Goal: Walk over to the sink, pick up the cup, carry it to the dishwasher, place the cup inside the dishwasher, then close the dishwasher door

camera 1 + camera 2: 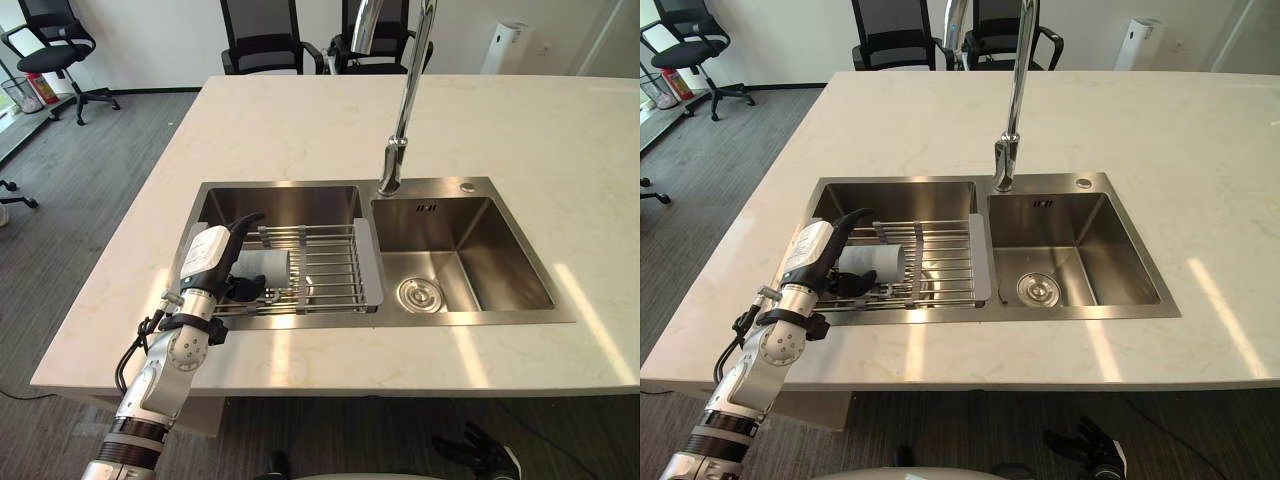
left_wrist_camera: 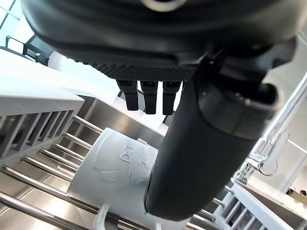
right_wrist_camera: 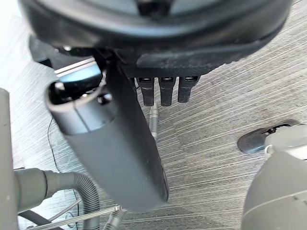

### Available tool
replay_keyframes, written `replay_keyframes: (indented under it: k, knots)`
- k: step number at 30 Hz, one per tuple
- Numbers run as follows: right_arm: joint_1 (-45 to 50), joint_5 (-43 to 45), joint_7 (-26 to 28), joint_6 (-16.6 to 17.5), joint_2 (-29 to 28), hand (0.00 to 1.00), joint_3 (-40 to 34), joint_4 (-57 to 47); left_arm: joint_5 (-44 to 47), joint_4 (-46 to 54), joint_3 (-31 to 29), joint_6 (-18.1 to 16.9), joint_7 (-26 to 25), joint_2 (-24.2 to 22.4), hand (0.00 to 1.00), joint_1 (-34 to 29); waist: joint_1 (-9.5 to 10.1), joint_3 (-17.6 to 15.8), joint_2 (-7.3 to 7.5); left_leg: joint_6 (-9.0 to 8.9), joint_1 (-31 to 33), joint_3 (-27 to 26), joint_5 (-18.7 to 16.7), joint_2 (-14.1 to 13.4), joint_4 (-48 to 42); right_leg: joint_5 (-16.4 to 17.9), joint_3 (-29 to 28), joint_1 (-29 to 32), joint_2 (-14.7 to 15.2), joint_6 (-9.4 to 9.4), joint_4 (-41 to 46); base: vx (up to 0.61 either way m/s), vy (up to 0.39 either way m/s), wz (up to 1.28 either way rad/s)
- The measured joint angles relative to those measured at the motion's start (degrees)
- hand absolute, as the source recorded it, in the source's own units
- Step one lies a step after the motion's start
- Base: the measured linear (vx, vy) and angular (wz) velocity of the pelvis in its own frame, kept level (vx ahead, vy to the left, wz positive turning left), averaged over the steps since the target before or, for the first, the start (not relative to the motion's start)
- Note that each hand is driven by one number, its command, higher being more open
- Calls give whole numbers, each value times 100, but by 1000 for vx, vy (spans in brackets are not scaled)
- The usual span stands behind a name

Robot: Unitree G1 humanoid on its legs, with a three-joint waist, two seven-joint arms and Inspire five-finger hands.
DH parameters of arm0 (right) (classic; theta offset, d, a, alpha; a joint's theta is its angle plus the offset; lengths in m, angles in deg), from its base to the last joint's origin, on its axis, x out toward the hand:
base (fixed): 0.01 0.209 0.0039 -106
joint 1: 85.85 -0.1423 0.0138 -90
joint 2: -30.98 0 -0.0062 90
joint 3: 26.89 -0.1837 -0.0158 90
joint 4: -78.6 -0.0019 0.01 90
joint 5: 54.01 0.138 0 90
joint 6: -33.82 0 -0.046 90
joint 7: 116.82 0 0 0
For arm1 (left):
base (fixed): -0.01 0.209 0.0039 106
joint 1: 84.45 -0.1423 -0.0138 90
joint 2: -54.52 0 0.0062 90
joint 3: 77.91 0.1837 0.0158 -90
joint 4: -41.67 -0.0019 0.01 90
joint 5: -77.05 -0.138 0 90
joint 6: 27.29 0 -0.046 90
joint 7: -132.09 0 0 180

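The cup [image 1: 272,266] lies on its side on the wire drying rack [image 1: 335,262] that spans the left basin of the double sink [image 1: 470,186], well to the left of the tall faucet [image 1: 404,110]. The left hand [image 1: 210,258] is at the cup's near-left end with thumb and fingers spread apart: the fingers arch over the cup's far side and the thumb sits low on the near side. Nothing is clamped yet, by my reading. The right hand [image 1: 478,448] hangs low beside the counter, fingers loose, holding nothing.

The step in hand looks like the pick-up. To do it well, the hand should slide a little further along the cup so the body sits deep between thumb and fingers (a round cup on wires may roll away). It should then close evenly around the middle and lift straight up, clear of the rack's rim
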State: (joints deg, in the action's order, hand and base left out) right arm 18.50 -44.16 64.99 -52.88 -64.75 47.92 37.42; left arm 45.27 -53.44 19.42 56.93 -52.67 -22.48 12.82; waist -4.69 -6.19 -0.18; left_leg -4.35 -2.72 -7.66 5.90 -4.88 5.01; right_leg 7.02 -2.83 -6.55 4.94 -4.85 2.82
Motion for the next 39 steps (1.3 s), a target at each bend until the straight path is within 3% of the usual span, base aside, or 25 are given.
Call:
replay_keyframes:
  k: [9, 10, 14, 26, 31, 34, 39]
  knots:
    - [0, -54, 39, -14, 50, 90, 96, -30, -145, -783, 322, 6, 488, 274, 90, 565, -109, -23, -35, 1, 74, -109, -20, -5, 0, -23, -119, 142, 0, -10, 5, -7, -4, -6]
    - [-15, -68, 62, -19, 63, 90, 102, -36, -144, -900, 323, 12, 514, 311, 30, 651, -117, -30, -47, 3, 74, -126, -22, -4, 0, -26, -139, 153, 1, -12, 5, -13, -3, -9]
    - [-26, -99, 92, -35, 68, 90, 102, -74, -105, -1158, 322, 98, 623, 420, 30, 976, -158, -42, -68, 5, 78, -161, -29, -4, 0, -36, -171, 177, 3, -20, 3, -9, -3, -4]
    - [-30, -99, 135, -57, 71, 90, 208, -105, 392, -1141, 324, 154, 725, 461, 30, 1047, -252, -98, -174, 13, 78, -215, -36, 4, 0, -75, -204, 189, 16, -34, -25, -5, -1, -1]
    - [-32, -95, 124, -57, 67, 90, 207, -105, 729, -594, 318, 191, 715, 410, 30, 941, -221, -99, -174, 18, 78, -202, -32, 10, -1, -78, -191, 178, 22, -36, -3, 0, -2, 1]
    - [-36, -91, 112, -56, 64, 90, 206, -106, 1063, 95, 315, 159, 602, 235, 30, 743, -190, -96, -178, 22, 72, -172, -27, 12, -2, -78, -163, 152, 23, -36, 1, -5, -6, 5]
    - [-25, -89, 63, -55, 31, 90, 136, -105, 1746, 1231, 169, 86, 364, -638, 30, 230, -128, -76, -209, 25, -47, -169, -24, 6, -2, -78, -165, 34, 20, -35, 18, -5, -2, 0]
